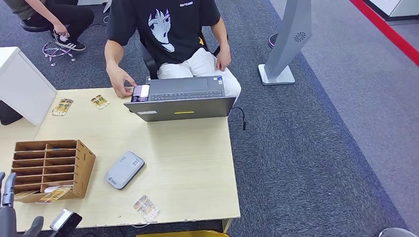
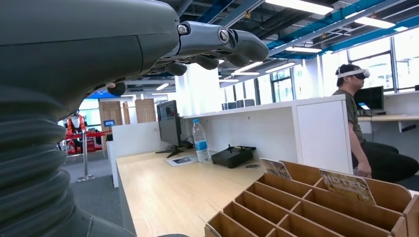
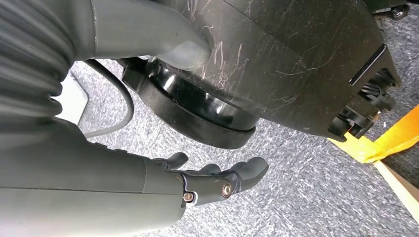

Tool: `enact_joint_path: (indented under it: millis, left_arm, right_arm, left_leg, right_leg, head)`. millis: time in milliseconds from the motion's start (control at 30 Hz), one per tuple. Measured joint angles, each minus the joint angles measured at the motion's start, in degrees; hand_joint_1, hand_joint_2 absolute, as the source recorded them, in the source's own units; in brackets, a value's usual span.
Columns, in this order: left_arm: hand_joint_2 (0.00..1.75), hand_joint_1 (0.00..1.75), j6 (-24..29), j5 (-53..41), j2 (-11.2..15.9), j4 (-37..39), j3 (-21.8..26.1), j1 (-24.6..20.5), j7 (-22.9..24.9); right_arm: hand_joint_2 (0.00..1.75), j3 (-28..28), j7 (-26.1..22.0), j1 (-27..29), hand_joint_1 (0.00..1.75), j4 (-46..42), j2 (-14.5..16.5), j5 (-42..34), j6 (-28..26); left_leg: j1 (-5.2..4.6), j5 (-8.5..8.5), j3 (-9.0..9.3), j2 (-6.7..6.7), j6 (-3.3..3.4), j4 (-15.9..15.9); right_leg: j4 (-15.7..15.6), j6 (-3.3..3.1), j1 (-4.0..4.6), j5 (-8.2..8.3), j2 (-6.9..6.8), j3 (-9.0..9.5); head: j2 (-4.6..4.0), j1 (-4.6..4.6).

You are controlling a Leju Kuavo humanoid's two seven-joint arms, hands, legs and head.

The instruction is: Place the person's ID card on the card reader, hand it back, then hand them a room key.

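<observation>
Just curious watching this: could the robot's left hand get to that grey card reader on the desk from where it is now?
Probably yes. The left hand is raised at the desk's near corner, fingers apart and empty; the wooden card rack stands between it and the card reader, so it must pass over or around it.

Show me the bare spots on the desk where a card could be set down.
Biggest free patch: right half of the desk, between the laptop, the card reader and the right edge. A smaller one lies between the rack and the two cards at the far left. Crowded: near-left corner around the rack, and the near edge by the clear card.
</observation>
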Motion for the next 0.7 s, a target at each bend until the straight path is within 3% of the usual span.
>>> enact_joint_path:
  millis: [200, 400, 700]
  left_arm:
    - [1.75, 0.0, -3.3, 0.6, -1.0, 0.4, 1.6, 0.1, 1.2]
    - [1.75, 0.0, -3.7, 2.2, -1.6, 0.4, 4.9, 3.2, 2.5]
    - [1.75, 0.0, -3.7, 4.7, -4.3, 1.8, 9.9, 4.6, 0.3]
  right_arm:
    - [1.75, -2.7, -0.3, 0.7, 0.0, -0.1, 0.9, 2.5, 1.0]
    - [1.75, -4.9, -0.3, 1.4, 0.0, -0.4, 1.5, 3.9, 1.8]
    - [1.75, -7.0, -1.2, 1.8, 0.0, -0.6, 2.2, 5.1, 3.1]
  left_leg:
    - [0.01, 0.0, 0.0, 0.02, 0.0, 0.0]
    - [0.01, -0.01, -0.01, 0.01, -0.01, 0.0]
    - [0.0, -0.01, -0.01, -0.02, -0.01, 0.0]
  right_leg:
    - [0.0, 0.0, 0.0, 0.0, 0.02, 0.0]
    - [0.0, 0.04, 0.0, -0.05, 0.03, 0.0]
    - [0.0, 0.07, 0.0, -0.06, 0.01, 0.01]
  head:
    - [0.0, 0.01]
    - [0.0, 0.01]
    - [0.01, 0.0]
